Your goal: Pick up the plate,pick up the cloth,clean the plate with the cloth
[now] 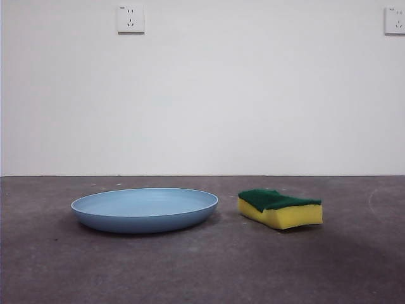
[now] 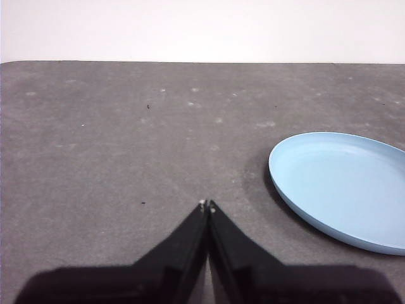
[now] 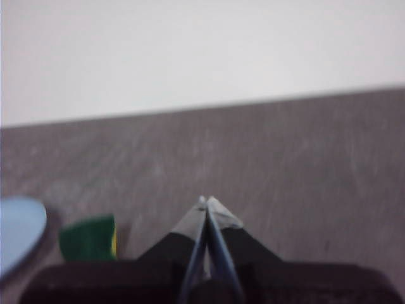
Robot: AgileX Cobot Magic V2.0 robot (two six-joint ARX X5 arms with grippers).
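The light-blue plate (image 1: 144,208) lies flat on the grey table, left of centre in the front view. The cloth, a yellow sponge with a green top (image 1: 280,208), lies just right of it, apart from it. Neither gripper shows in the front view. My left gripper (image 2: 207,205) is shut and empty, above the table beside the plate (image 2: 345,187). My right gripper (image 3: 206,201) is shut and empty, with the sponge (image 3: 90,237) and the plate's edge (image 3: 19,228) off to one side of it in its blurred view.
A white wall stands behind the table, with a socket (image 1: 130,19) at the upper left and another (image 1: 395,20) at the upper right. The table's far edge meets the wall.
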